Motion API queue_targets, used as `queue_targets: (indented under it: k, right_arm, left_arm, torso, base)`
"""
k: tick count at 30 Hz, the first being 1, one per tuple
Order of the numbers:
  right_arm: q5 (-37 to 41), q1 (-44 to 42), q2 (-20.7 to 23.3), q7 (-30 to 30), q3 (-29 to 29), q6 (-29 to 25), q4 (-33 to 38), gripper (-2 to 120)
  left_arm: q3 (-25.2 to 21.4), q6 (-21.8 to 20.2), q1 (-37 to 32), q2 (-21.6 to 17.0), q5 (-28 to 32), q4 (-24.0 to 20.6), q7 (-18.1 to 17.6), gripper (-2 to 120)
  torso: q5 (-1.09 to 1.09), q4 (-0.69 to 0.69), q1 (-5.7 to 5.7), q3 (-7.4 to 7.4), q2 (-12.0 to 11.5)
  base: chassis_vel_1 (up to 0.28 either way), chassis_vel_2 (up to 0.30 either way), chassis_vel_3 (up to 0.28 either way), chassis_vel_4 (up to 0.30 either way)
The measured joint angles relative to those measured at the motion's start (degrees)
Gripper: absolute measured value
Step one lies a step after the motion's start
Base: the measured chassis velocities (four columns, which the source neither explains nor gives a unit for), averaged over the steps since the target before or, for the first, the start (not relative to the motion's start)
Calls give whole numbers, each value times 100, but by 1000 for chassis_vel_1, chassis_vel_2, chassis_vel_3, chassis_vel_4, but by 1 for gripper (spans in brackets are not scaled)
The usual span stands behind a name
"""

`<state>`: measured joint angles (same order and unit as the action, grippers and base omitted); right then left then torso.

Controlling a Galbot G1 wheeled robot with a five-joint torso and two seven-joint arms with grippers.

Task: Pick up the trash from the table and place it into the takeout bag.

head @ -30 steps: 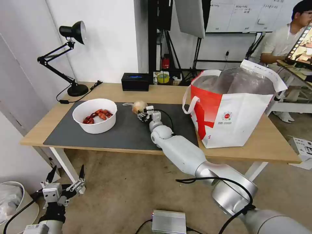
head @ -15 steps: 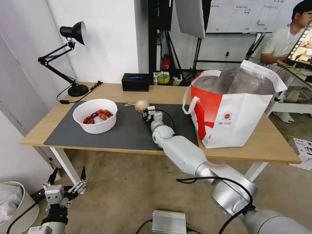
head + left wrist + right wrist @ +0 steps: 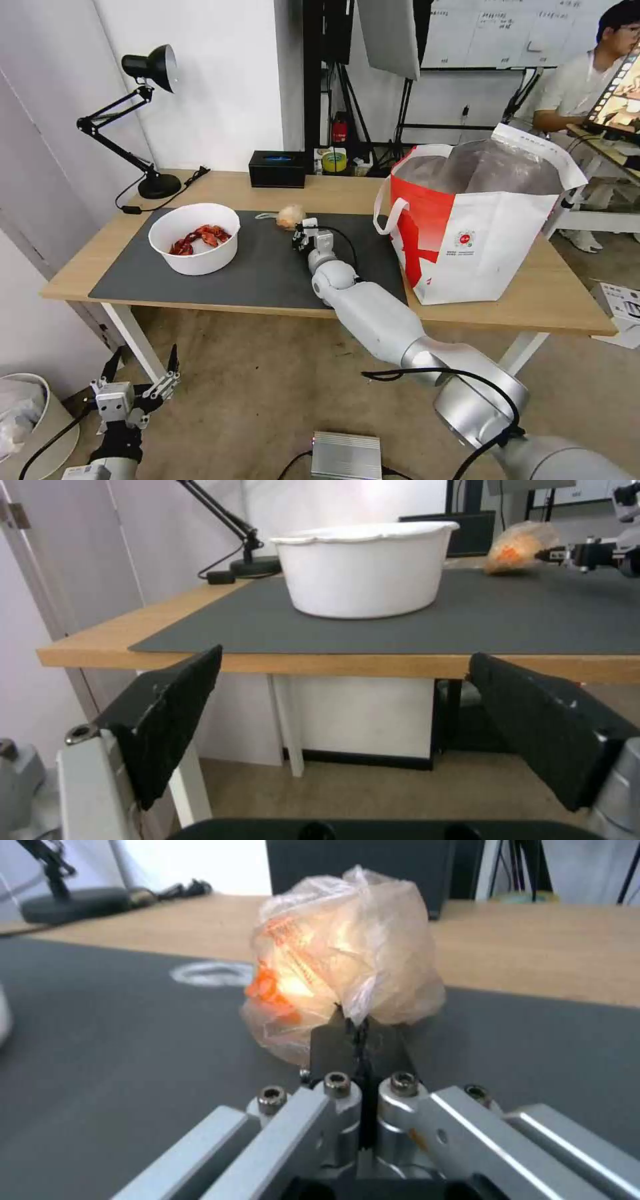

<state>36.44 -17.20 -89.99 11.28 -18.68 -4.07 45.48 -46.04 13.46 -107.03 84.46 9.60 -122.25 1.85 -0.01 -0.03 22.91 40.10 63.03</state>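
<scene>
Right wrist: end effector (image 3: pixel 353 1030) pinching wrapped lump (image 3: pixel 343 960).

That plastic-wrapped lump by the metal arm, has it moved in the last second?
Yes. The plastic-wrapped lump shifted slightly right, away from the white bowl, pinched in the right tool.

Trash and takeout bag on the counter (image 3: pixel 320 190)

Beige wrapped lump (image 3: pixel 343 960) on the dark mat, nipped by the right pincer (image 3: pixel 353 1032); white bowl of red shells (image 3: pixel 194 237) upright; takeout bag (image 3: pixel 477 220) standing open.

Black desk lamp (image 3: pixel 143 120) (rear corner), black box (image 3: pixel 278 167)
</scene>
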Motion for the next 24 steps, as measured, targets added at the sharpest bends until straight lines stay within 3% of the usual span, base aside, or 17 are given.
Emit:
queue_targets:
  k: [11, 24]
  right_arm:
    - [-841, -241, 81, 31, 143, -609, 681, 0]
    - [-1197, -258, 376, 170, 156, -835, 1353, 0]
  left_arm:
    - [-18, 1, 24, -91, 18, -12, 0, 100]
    - [1, -1, 133, -254, 131, 98, 0, 100]
  torso:
    - [2, 5, 2, 3, -3]
    - [1, 4, 2, 1, -2]
  base:
    - [0, 0, 0, 0]
    - [0, 0, 0, 0]
